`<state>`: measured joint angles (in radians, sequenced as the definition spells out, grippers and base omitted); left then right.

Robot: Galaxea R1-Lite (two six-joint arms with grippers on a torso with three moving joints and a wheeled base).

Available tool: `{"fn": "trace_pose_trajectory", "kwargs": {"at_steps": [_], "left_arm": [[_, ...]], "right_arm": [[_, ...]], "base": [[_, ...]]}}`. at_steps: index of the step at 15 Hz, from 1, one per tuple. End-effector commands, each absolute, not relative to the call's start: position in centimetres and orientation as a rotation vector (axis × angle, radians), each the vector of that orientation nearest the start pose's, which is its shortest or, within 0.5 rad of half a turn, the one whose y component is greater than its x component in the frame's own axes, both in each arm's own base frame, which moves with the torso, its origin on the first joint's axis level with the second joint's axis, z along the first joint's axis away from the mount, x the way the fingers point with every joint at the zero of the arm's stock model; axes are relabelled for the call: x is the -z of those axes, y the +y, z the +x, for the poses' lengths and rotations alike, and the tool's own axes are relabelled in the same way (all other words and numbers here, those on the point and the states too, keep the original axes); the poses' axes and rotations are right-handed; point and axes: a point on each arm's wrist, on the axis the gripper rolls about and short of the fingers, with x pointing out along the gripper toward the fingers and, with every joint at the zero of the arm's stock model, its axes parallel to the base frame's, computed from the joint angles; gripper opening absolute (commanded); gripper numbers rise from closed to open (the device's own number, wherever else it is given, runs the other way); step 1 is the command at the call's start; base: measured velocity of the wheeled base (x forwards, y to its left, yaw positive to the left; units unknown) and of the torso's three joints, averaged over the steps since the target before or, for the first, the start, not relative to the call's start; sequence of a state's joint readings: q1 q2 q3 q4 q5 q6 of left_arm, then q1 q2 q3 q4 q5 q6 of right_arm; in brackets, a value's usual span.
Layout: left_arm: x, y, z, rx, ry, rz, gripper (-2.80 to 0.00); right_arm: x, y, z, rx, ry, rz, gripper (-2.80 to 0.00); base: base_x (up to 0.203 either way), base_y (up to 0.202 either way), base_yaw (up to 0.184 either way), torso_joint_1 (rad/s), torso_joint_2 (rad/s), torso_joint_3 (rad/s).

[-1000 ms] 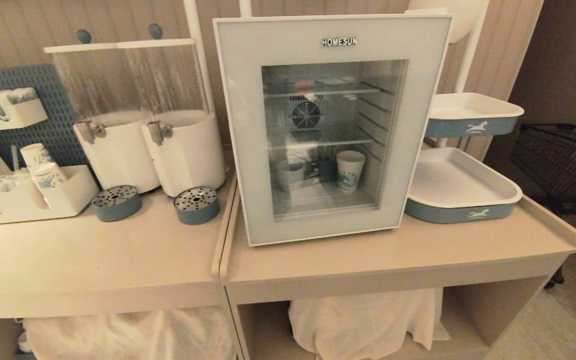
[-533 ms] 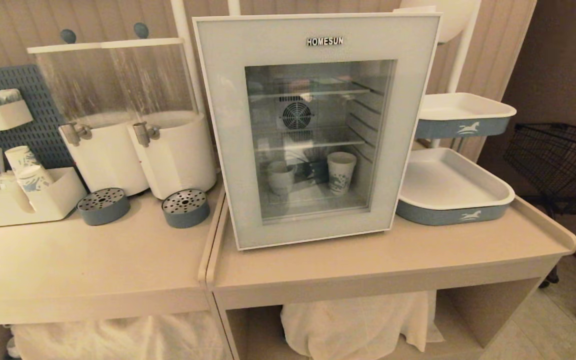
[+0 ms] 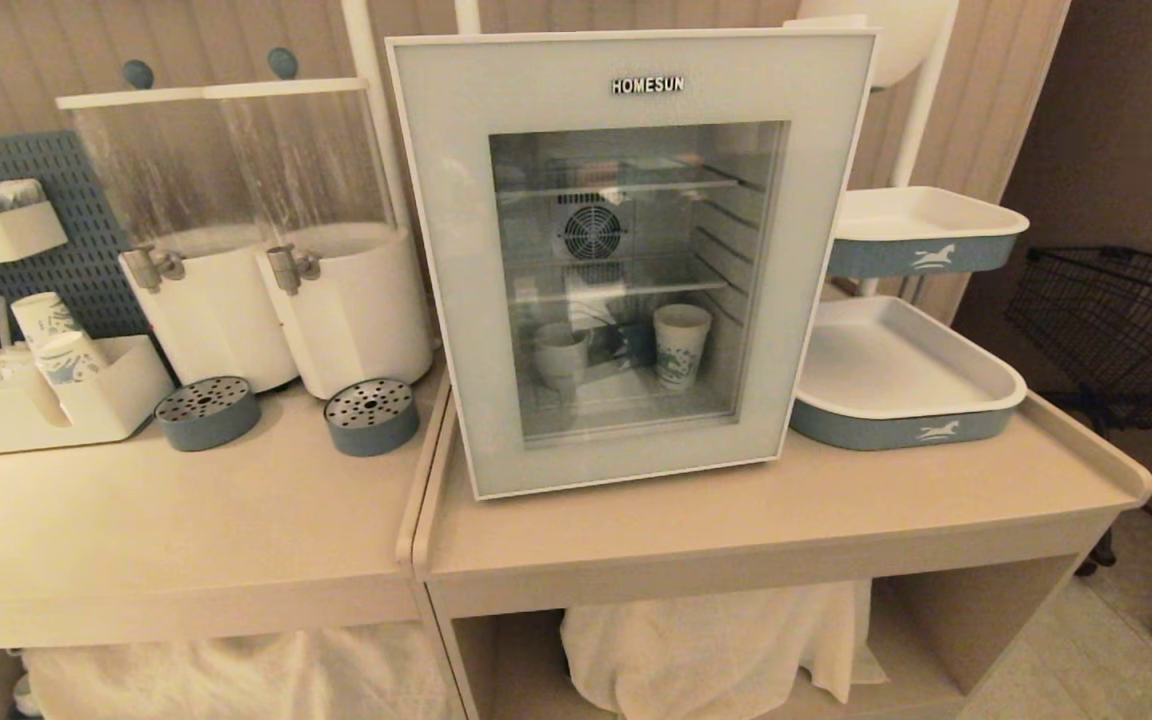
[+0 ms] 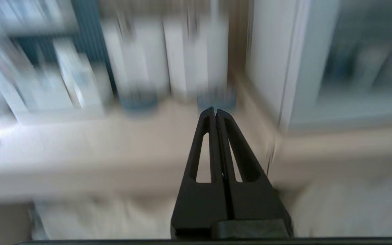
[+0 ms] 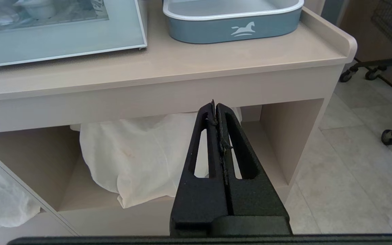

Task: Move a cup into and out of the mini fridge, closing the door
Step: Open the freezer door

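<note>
While door (image 3: 626,260) shut, cup (image 3: 560,352) inside mini fridge (image 3: 636,70)

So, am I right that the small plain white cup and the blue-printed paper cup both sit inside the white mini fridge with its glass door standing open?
Not quite: the glass door is shut, as the head view shows. Both the small plain white cup and the blue-printed paper cup do sit inside the white mini fridge.

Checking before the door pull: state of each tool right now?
Left tool: closed, holding nothing, out in front of the counter.
Right tool: closed, holding nothing, low before the counter's edge.
</note>
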<state>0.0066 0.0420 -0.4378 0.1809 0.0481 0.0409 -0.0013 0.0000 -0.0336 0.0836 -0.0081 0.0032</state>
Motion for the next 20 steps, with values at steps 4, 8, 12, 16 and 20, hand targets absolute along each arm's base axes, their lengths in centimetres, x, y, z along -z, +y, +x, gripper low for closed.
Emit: {"fn": "trace_pose_trajectory", "kwargs": {"at_steps": [4, 8, 12, 16, 20], "left_arm": [[-29.1, 0.1, -3.8, -0.052, -0.083, 0.008, -2.8], [-34.3, 0.0, 7.5, 0.003, 0.138, -0.06, -2.8], [-35.6, 0.2, 18.2, 0.372, 0.285, -0.159, -2.8], [-33.6, 3.2, 26.6, 0.807, 0.327, -0.258, -2.8], [-27.1, 6.7, 34.1, 1.102, 0.3, -0.295, -2.8]], "right_arm": [[-7.6, 0.0, -2.5, 0.008, 0.052, 0.003, -2.8], [-7.6, 0.0, -2.5, 0.009, 0.052, 0.003, -2.8], [-7.6, 0.0, -2.5, 0.006, 0.052, 0.001, -2.8], [-7.6, 0.0, -2.5, 0.007, 0.052, 0.001, -2.8], [-7.6, 0.0, -2.5, 0.005, 0.052, 0.001, -2.8]], "base": [[0.0, 0.0, 0.0, 0.0, 0.0, 0.0], [0.0, 0.0, 0.0, 0.0, 0.0, 0.0], [0.0, 0.0, 0.0, 0.0, 0.0, 0.0], [0.0, 0.0, 0.0, 0.0, 0.0, 0.0], [0.0, 0.0, 0.0, 0.0, 0.0, 0.0]]}}
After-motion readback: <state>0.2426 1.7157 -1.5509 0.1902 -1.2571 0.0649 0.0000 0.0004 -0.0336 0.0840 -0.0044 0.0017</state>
